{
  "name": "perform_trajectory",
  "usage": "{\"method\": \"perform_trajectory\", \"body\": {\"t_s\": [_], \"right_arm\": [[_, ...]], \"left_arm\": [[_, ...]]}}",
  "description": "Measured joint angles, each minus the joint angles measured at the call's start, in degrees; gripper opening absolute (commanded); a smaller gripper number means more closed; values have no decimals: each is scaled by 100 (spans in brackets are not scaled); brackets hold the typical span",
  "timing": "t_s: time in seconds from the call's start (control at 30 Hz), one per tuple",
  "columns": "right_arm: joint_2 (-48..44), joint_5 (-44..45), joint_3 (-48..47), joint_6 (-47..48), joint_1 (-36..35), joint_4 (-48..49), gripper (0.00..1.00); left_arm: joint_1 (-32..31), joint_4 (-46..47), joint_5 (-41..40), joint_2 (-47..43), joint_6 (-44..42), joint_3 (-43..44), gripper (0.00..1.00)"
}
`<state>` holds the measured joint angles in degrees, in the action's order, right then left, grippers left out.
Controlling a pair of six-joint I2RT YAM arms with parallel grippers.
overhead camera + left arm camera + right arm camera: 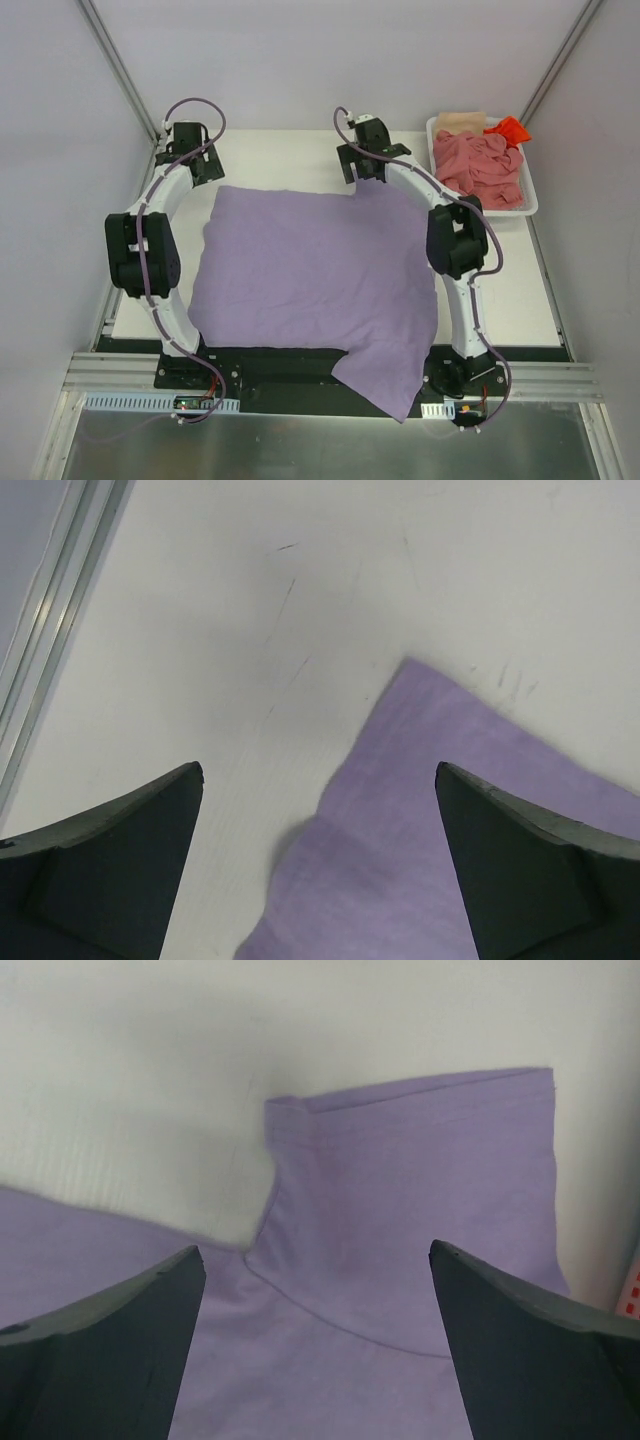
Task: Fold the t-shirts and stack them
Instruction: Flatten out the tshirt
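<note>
A lavender-purple t-shirt (310, 280) lies spread flat over the middle of the table, one part hanging over the near edge. My left gripper (192, 160) is open and empty above its far left corner (420, 810). My right gripper (367, 172) is open and empty above a sleeve at the far right edge (400, 1210). A salmon-pink shirt (482, 170), a beige one (460, 122) and an orange-red one (508, 128) lie crumpled in the white basket.
The white basket (533, 200) stands at the far right corner of the table. An aluminium rail (45, 630) runs along the table's left edge. Grey walls close in the left, right and back.
</note>
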<state>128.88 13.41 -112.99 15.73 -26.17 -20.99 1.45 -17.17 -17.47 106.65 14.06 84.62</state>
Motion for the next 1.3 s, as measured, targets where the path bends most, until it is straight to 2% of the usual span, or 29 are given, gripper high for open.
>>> {"method": "perform_trajectory", "body": {"t_s": [0.1,0.2,0.37,0.47,0.53,0.67,0.87,1.0,1.3], "right_arm": [[-151,-164,50,-92,-11,-236,96],[-866,-334,634,-260,-17,-278,96],[-3075,-573,2555,-787,-22,-323,96],[-4037,-787,3554,-1049,-22,-181,96],[-4306,-918,4146,-1178,-22,-103,96],[-3845,-968,4675,-1338,-22,-197,96],[-2876,-979,4662,-1543,-13,-332,96],[-2194,-1038,4138,-1578,61,-348,96],[-1311,-1274,2992,-1591,302,-564,96]], "left_arm": [[-2,26,262,-304,44,-59,99],[-2,59,684,-874,151,-354,99],[-2,175,1554,-2024,468,-1335,99],[-2,173,2013,-2378,625,-1939,99],[-7,146,2223,-2430,706,-2302,99],[-35,61,2437,-2164,800,-2546,99],[-35,142,2618,-1355,909,-2500,99],[-22,127,2583,-634,907,-2315,99],[164,66,2721,140,962,-1320,99]]}}
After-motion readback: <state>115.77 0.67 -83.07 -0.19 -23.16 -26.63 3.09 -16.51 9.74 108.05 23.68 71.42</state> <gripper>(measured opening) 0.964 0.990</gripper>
